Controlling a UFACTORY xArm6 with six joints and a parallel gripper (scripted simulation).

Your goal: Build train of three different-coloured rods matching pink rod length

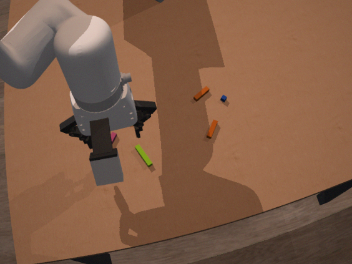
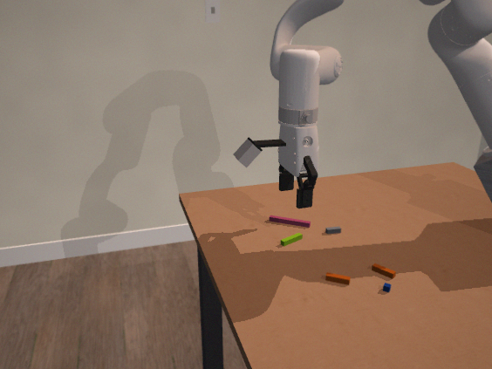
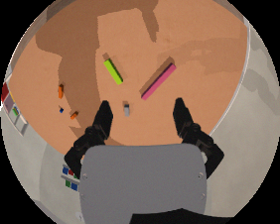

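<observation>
Six rods lie flat and apart from one another on the tabletop (image 1: 281, 75) (image 2: 436, 324) (image 3: 199, 35), none of them joined end to end. The pink rod (image 1: 113, 138) (image 2: 290, 222) (image 3: 159, 81), the longest, lies nearest the tabletop's far edge in the exterior view, toward its far left corner; in the top view the arm hides most of it. The lime rod (image 1: 143, 155) (image 2: 291, 239) (image 3: 113, 71) lies near the pink one, farther in from that far edge and slanted a different way. The small grey rod (image 2: 333, 230) (image 3: 126, 110) sits farther from the left edge in the exterior view, and the arm covers it in the top view.

Well apart from these, farther in from the far edge, lie one orange rod (image 1: 212, 129) (image 2: 338, 278) (image 3: 61, 91), closer to the left edge in the exterior view, and a second orange rod (image 1: 201, 93) (image 2: 384, 270) (image 3: 73, 115), farther from it. The blue cube-like rod (image 1: 223, 98) (image 2: 386, 287) (image 3: 61, 110) is near the second.

The claw (image 1: 114, 141) (image 2: 295, 198) (image 3: 142, 106) is spread wide with nothing between its fingers, above the tabletop, pointing down.
</observation>
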